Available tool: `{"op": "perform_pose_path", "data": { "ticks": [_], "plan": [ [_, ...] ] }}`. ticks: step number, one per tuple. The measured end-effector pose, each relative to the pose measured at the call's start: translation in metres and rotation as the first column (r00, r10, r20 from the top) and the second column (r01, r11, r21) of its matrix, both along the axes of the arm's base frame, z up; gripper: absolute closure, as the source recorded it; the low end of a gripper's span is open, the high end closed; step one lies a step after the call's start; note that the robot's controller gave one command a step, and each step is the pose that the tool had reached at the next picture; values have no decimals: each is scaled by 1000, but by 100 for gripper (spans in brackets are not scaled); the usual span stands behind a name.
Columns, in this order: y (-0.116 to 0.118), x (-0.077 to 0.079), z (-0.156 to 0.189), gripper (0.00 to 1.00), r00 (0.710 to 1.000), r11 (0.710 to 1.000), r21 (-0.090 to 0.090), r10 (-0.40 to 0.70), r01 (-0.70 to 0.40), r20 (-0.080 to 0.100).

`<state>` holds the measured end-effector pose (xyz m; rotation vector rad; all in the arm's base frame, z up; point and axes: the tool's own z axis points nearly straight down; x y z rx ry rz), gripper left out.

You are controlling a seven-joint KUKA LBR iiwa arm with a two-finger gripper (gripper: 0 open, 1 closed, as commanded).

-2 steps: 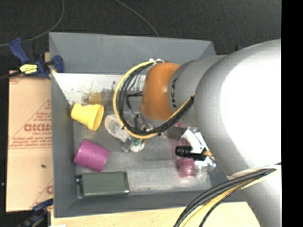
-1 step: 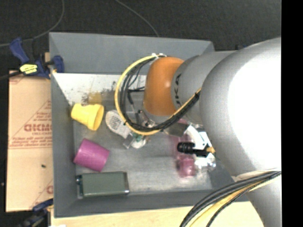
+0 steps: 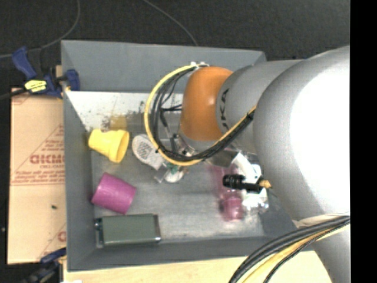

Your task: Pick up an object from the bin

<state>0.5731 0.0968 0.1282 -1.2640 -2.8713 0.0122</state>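
The hand [image 3: 169, 168] sits mid-bin beside a whitish speckled thing [image 3: 143, 148]; its grip cannot be told. A yellow cup [image 3: 110, 144] and a pink cup [image 3: 113, 193] lie left

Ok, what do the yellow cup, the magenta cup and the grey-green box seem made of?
The yellow cup looks like smooth matt plastic, evenly coloured. The magenta cup seems the same plastic, with a soft sheen along its side. The grey-green box is unclear: plastic or painted metal, with flat dull faces.
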Motion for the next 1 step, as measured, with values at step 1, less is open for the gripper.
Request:
{"op": "perform_pose_path", "data": {
  "ticks": [1],
  "plan": [
    [0,0,10,100,1000,1000,0,1,-1,-1]
  ]
}}
